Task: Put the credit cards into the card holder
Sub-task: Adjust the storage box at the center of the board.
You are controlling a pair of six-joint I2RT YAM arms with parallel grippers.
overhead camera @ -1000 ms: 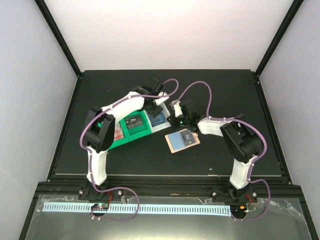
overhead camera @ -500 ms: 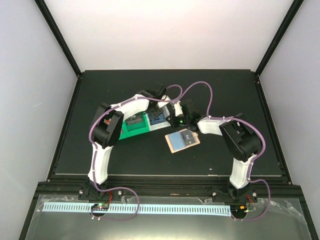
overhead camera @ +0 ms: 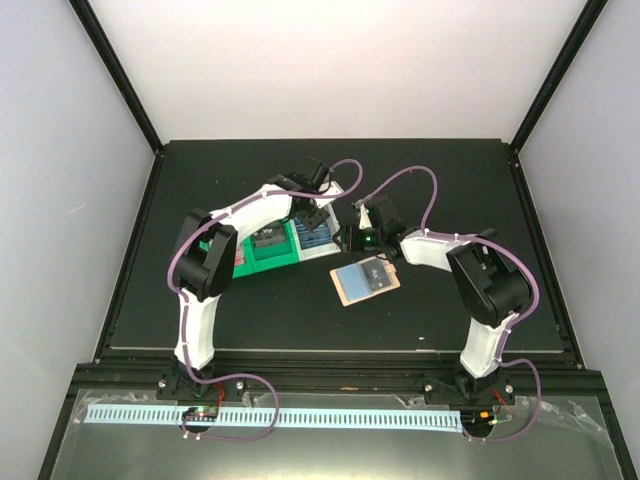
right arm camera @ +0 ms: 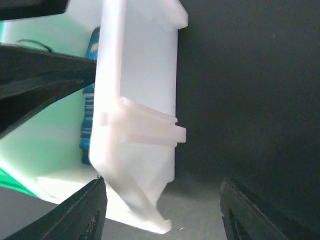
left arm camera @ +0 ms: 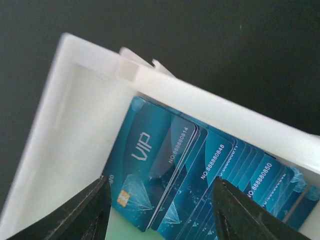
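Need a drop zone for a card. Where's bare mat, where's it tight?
Free: the black mat in front of the green bin, the strip behind both arms, and the area right of the card holder. Crowded: the centre, where the left tool hangs over the white bin of blue cards with the right tool beside it.

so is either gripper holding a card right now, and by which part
No, nothing is held. The left gripper is open above the blue cards in the white bin; the right gripper is open beside that bin's outer wall.
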